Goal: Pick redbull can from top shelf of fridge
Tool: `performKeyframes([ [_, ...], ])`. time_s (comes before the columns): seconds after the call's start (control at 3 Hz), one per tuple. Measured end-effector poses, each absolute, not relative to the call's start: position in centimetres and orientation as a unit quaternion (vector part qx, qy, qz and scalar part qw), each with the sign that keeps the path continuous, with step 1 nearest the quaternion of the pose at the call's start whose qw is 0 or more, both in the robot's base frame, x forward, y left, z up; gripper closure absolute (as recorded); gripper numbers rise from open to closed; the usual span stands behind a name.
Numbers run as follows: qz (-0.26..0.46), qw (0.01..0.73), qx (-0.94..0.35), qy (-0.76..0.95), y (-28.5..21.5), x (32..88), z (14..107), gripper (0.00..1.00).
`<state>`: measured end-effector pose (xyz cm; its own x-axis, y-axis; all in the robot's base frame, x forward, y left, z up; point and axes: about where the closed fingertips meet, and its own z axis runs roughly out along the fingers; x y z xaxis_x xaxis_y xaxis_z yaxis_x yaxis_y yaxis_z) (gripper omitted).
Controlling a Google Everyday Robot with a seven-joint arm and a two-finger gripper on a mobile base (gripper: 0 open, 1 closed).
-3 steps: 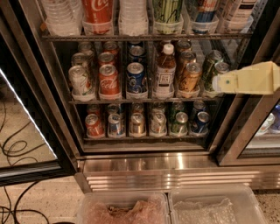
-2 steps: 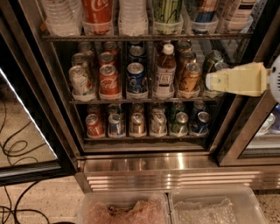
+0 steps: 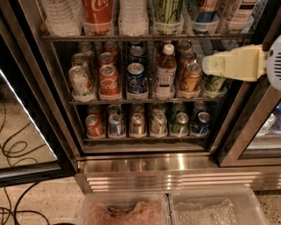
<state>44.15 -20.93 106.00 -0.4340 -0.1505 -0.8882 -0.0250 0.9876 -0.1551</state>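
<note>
i'm looking into the open fridge, its glass door swung out to the left. 3 wire racks show, each with 6 drinks along the front. on the top shelf, from the left: 1 clear bottle, 1 coca-cola can, another clear bottle, 1 green-striped can, then the redbull can, 5th in the row, and a pale container at the far right. the tops of all 6 are cut off by the upper edge.

the middle rack has 5 cans in front plus 1 white-capped bottle; the bottom rack has 6 small cans in front.

the cream-coloured gripper reaches in from the right, below the top shelf rail and almost straight under the redbull can, not touching it. whether it is spread or pressed together i cannot tell. compared with 1 second ago it sits higher and a little further left.

it covers part of a green can on the middle rack, just beside an orange can. 2 clear plastic bins sit on the floor in front of the ribbed steel base, and cables trail on the floor behind the door glass.
</note>
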Motion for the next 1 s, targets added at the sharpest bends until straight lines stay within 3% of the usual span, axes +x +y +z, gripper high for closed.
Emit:
performKeyframes([
  [1.0,-0.059,0.529,-0.052,0.845,-20.93,44.16,106.01,0.0],
])
